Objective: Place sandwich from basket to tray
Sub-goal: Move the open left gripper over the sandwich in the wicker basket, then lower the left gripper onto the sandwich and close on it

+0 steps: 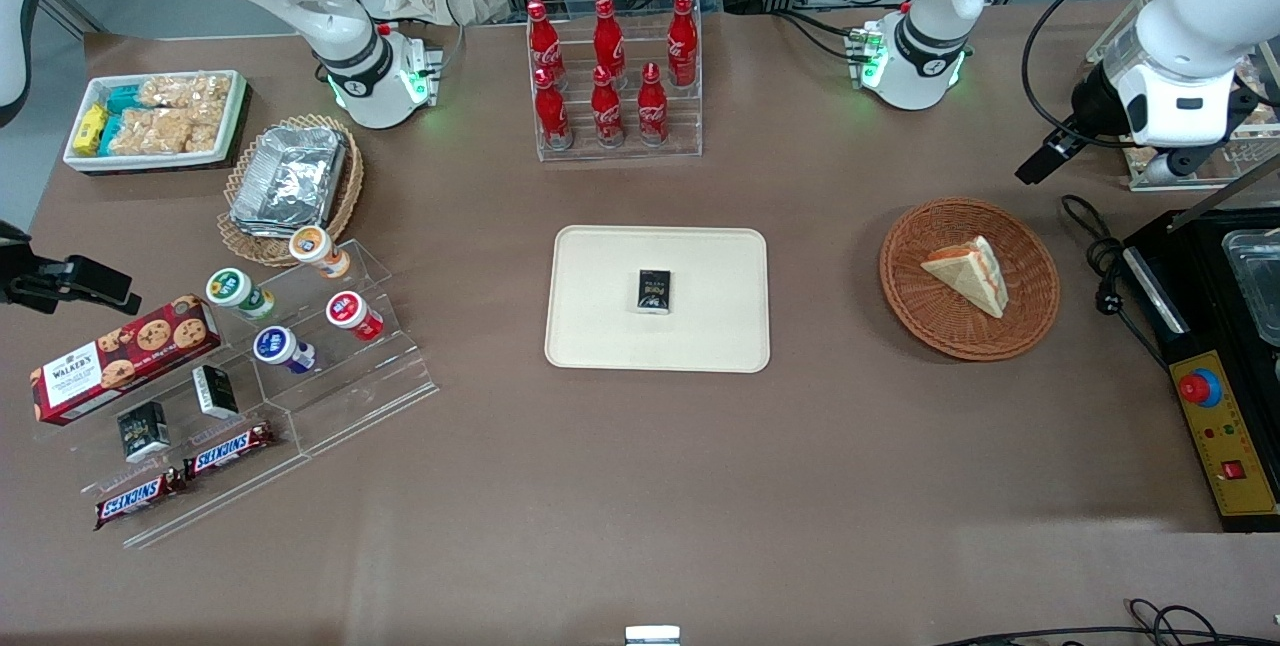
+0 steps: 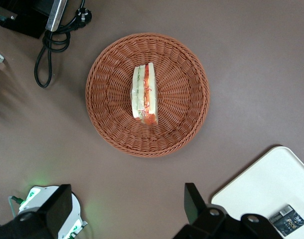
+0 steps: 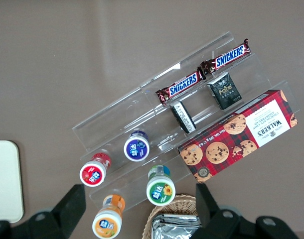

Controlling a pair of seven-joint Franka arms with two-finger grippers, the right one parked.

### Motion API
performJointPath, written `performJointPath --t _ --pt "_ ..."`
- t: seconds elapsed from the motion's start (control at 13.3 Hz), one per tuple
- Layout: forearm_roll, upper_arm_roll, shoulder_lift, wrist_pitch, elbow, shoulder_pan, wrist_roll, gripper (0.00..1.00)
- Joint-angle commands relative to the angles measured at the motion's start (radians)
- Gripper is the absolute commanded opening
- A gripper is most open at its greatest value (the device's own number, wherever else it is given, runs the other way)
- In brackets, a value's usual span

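Your gripper [image 2: 127, 209]: fingers spread wide apart, nothing between them, hanging high over the desk [image 1: 640, 486] with the basket directly below its camera.

Basket [image 1: 969, 278]: round, reddish-brown wicker, resting on the desk beneath your gripper, toward the working arm's end.

Sandwich [image 1: 968, 273]: triangular white-bread wedge lying in the basket, near its middle. In the left wrist view [image 2: 144, 93] its cut edge faces up at your gripper, showing red-orange and green layers. Your gripper is well above it, not touching.

Tray [image 1: 590, 326]: cream rectangle with rounded corners, flat on the desk at the middle, well apart from the basket and off to the side of your gripper toward the parked arm's end. One corner of it shows beside your gripper in the left wrist view [image 2: 261, 189].

Small dark packet [image 1: 654, 290]: lies on the tray, about at its centre.

Black cable with plug [image 2: 55, 42]: on the desk just beside the basket, apart from its rim.

Rack of red bottles [image 1: 612, 76]: on the desk farther from the front camera than the tray.
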Motion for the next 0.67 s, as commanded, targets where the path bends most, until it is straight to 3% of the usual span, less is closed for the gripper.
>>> performJointPath --t 0.0,0.22,0.6 --pt "0.011 -0.007 -0.011 0.055 -0.058 0.005 -0.025 1.0" --pt "0.038 -0.006 0.068 0.112 -0.083 0.005 -0.027 1.0" --pt "0.049 -0.004 0.142 0.382 -0.267 0.007 -0.028 1.0"
